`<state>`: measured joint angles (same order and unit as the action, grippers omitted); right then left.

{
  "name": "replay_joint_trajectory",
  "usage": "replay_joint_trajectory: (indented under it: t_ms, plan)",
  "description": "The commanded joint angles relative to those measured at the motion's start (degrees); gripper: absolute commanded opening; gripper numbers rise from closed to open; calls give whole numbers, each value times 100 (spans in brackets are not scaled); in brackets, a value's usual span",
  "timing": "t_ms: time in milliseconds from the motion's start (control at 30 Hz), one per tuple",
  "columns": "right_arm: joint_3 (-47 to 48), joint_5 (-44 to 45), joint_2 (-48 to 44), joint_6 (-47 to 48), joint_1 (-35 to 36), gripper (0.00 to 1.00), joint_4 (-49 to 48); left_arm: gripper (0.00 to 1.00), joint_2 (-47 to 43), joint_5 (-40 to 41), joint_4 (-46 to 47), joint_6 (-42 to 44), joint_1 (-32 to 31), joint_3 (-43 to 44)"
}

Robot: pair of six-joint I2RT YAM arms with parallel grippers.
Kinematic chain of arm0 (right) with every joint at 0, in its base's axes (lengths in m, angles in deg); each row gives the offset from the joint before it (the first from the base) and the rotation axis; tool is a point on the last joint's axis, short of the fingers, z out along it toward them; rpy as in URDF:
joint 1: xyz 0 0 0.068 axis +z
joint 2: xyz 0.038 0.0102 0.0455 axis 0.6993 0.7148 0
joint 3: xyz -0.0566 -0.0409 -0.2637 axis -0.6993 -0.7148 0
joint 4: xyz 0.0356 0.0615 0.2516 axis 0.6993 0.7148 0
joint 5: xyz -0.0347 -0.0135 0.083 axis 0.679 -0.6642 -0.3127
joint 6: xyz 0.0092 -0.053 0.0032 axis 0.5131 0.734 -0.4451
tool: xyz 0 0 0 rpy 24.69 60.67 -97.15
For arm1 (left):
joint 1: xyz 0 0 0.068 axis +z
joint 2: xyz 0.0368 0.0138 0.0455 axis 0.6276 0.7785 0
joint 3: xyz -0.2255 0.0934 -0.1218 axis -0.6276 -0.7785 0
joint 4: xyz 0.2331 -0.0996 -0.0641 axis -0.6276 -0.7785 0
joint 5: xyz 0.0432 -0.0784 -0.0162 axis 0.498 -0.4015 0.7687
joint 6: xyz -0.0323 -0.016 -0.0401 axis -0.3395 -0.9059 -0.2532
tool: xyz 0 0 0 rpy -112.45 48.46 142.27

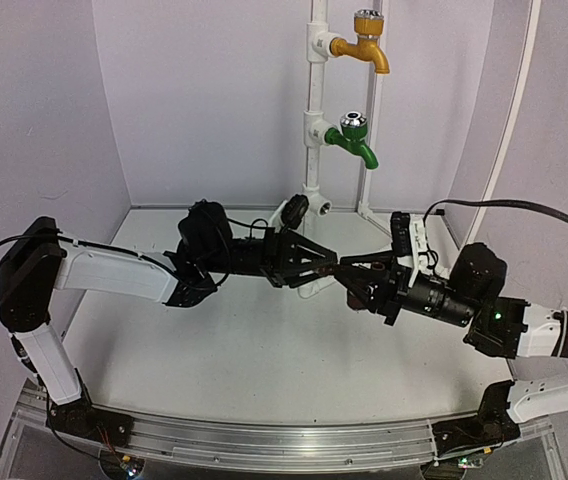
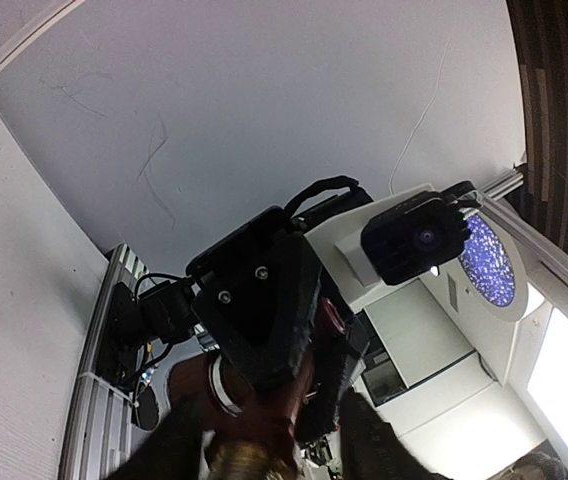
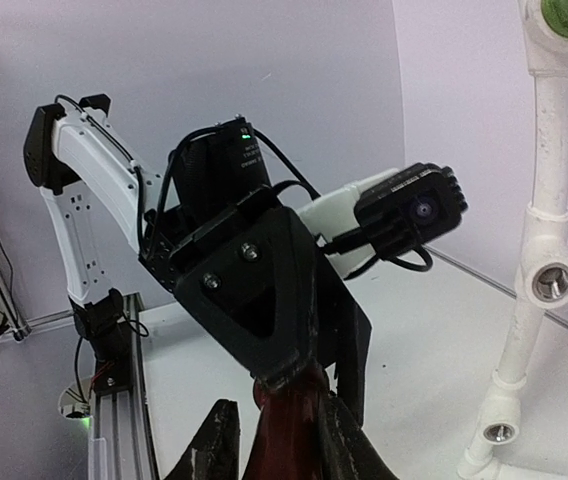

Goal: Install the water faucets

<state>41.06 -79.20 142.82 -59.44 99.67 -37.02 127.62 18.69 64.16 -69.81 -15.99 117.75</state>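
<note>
The dark brown faucet (image 2: 262,418) hangs in the air over the middle of the table, between both grippers. My right gripper (image 3: 276,442) is shut on its body (image 3: 290,432). In the left wrist view its black fingers clamp the faucet from above. My left gripper (image 2: 278,446) is open, one finger on each side of the faucet's threaded end and clear of it. In the top view the left gripper (image 1: 330,267) and right gripper (image 1: 350,273) meet tip to tip. The green faucet (image 1: 352,140) is mounted on the white pipe stand (image 1: 313,110).
A yellow-orange faucet (image 1: 362,48) sits at the top of the stand. Bare round sockets (image 3: 551,283) show lower on the stand, one near its foot (image 3: 500,432). White walls enclose the table on three sides. A metal rail (image 1: 264,445) runs along the front edge.
</note>
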Motion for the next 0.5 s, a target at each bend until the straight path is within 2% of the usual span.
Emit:
replay_joint_trajectory:
  t_ms: [0, 33, 100, 200, 267, 367, 467]
  plan:
    - [-39, 1169, -544, 811, 7, 0, 663, 83, -483, 233, 428, 167, 526, -545]
    - [58, 1418, -575, 1108, 8, 0, 1022, 87, -593, 246, 400, 255, 693, -670]
    - [246, 1866, -524, 1832, 10, 0, 1649, 89, -860, 351, 16, 588, 1007, -794]
    - [536, 2133, -396, 3075, 10, 0, 1990, 90, -1291, 1115, -2166, 2535, 1161, -291]
    - [742, 2145, -287, 3718, 7, 0, 2013, 91, -1375, 1764, -3303, 3492, 1176, 202]
    - [975, 2504, 108, 4972, 9, 0, 1786, 92, -1289, 2249, -3556, 4311, 1226, 601]
    - [1216, 2687, 509, 6028, 1, 0, 1524, 92, -990, 2255, -3673, 5009, 1233, 1099]
